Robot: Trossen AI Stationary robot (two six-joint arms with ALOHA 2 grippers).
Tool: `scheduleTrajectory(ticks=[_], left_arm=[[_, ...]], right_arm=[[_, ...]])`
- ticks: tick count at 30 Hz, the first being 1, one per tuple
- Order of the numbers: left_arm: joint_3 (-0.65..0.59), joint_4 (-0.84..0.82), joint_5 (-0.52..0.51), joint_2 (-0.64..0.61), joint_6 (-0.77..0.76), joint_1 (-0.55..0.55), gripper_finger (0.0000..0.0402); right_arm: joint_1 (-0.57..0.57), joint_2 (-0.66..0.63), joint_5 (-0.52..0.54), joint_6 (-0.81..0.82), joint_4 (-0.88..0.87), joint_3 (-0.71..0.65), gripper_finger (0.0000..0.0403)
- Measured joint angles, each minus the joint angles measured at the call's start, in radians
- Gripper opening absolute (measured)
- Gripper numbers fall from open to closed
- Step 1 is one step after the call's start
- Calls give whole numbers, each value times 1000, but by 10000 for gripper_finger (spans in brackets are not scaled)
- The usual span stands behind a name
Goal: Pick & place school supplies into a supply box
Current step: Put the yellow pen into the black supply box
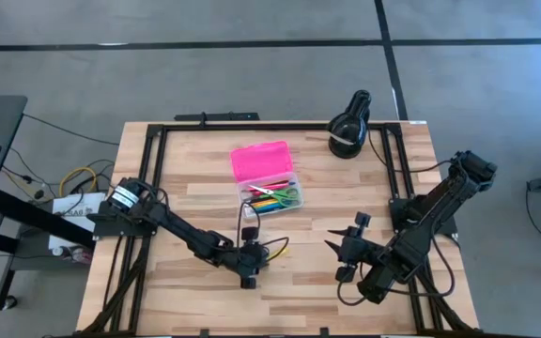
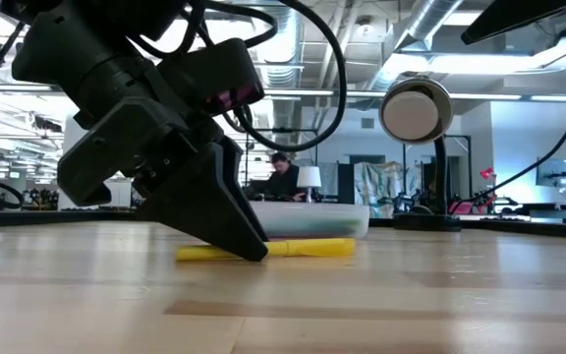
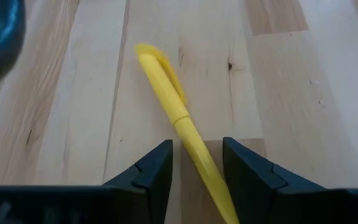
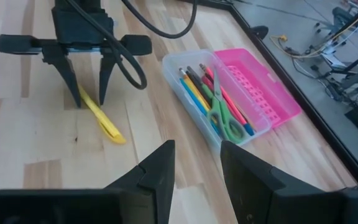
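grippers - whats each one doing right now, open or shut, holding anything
Left gripper: open, fingers straddling the yellow pen on the table, not yet closed on it.
Right gripper: open, empty, waiting off to the side.

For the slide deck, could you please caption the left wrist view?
Left gripper open, fingers straddling a yellow pen lying on the wooden table.
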Motion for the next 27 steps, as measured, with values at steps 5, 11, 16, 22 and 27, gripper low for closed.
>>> scheduleTrajectory(ticks=[5, 11, 16, 22, 27], left_arm=[[-2, -7, -11, 2, -1, 6, 93], [-2, -39, -27, 2, -1, 7, 49], [-2, -52, -35, 2, -1, 8, 33], [-2, -54, -34, 1, 18, 9, 33], [54, -190, 35, -3, 37, 26, 31]], right_arm=[[0, 0, 0, 0, 15, 0, 125], [0, 0, -7, 0, 16, 0, 125], [0, 0, -7, 0, 19, 0, 125], [0, 0, -8, 5, 19, 0, 125], [0, 0, -11, 5, 19, 0, 125]])
